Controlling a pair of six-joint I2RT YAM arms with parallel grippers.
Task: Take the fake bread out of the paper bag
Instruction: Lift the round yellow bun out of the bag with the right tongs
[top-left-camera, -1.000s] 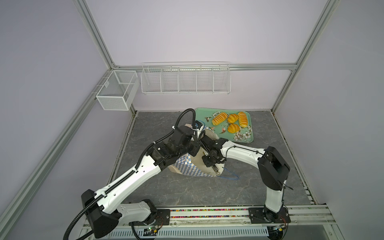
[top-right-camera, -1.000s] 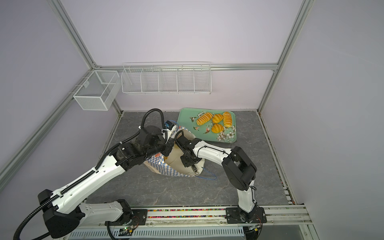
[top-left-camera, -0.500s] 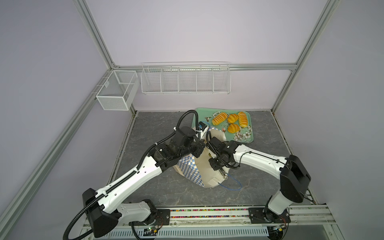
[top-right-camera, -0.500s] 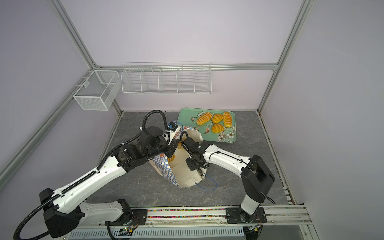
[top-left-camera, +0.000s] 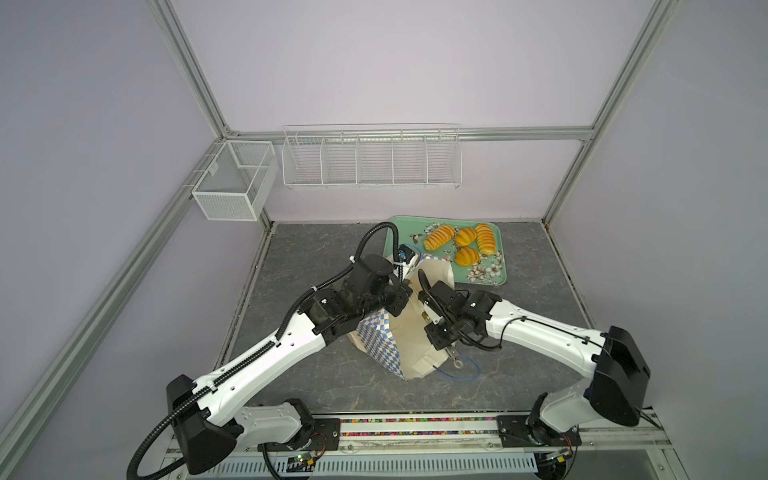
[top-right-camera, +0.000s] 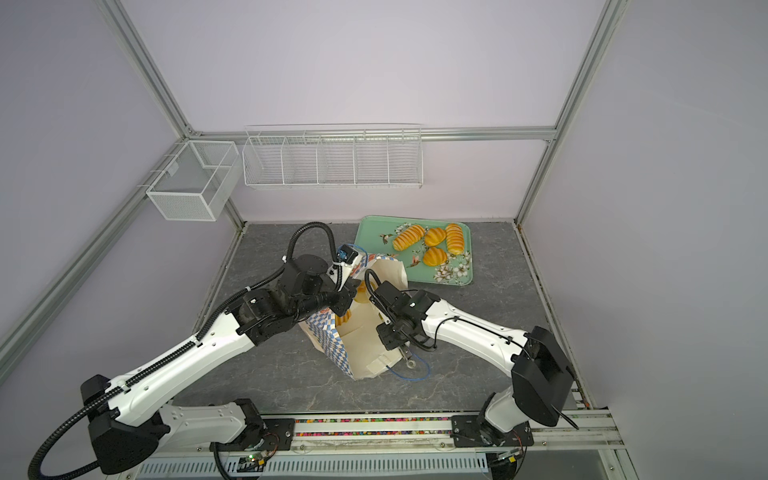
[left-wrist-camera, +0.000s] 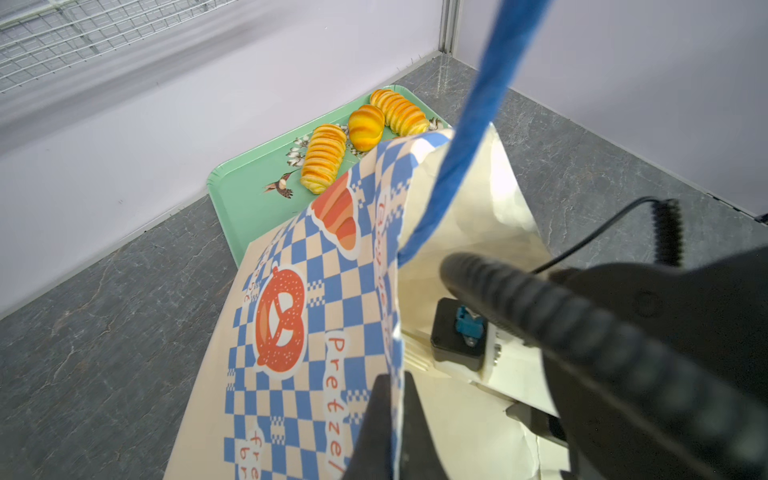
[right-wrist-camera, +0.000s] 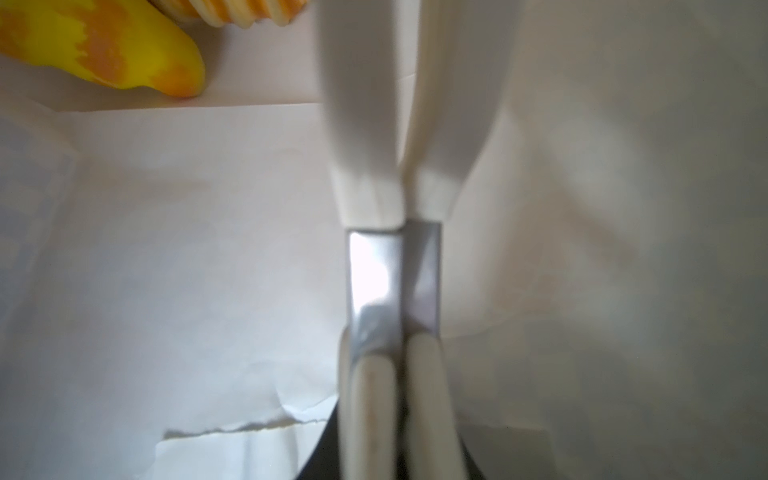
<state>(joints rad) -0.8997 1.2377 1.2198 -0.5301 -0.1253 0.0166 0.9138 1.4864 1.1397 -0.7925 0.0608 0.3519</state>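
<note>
Pinching the bag's (left-wrist-camera: 291, 291) rim, the left gripper (left-wrist-camera: 394, 388) has its black fingers (left-wrist-camera: 374, 419) clamped on the paper edge. One finger is on the checker print outside and one is inside, near where a blue cord (left-wrist-camera: 457, 145) joins the rim. The right gripper (top-right-camera: 394, 336) is clamped on the tongs (right-wrist-camera: 392, 274), which reach into the bag. Their white tips (right-wrist-camera: 365, 124) are together and hold nothing.

Bread (right-wrist-camera: 104, 54) lies near those tips against the inner wall, not touching them. In a top view at least two pieces show inside the bag, and whether more lie beneath cannot be told.

The bread looks light, and its glossy skin is probably slippery. A long ribbed piece is best taken across its middle, where the ribs should stop the tips sliding. A round one is best taken across its widest part.

The bag is thin paper that creases easily, and a torn edge already shows near the tongs. A hard pull on the rim could rip it further. Its mouth gapes up toward the top views, but whether its base sits flat is unclear.

Beyond the bag, the tray (top-right-camera: 372, 232) holds four pieces of bread, two long and two round, close together. The wire rack (top-left-camera: 372, 156) and mesh basket (top-left-camera: 232, 187) on the wall show nothing inside.
</note>
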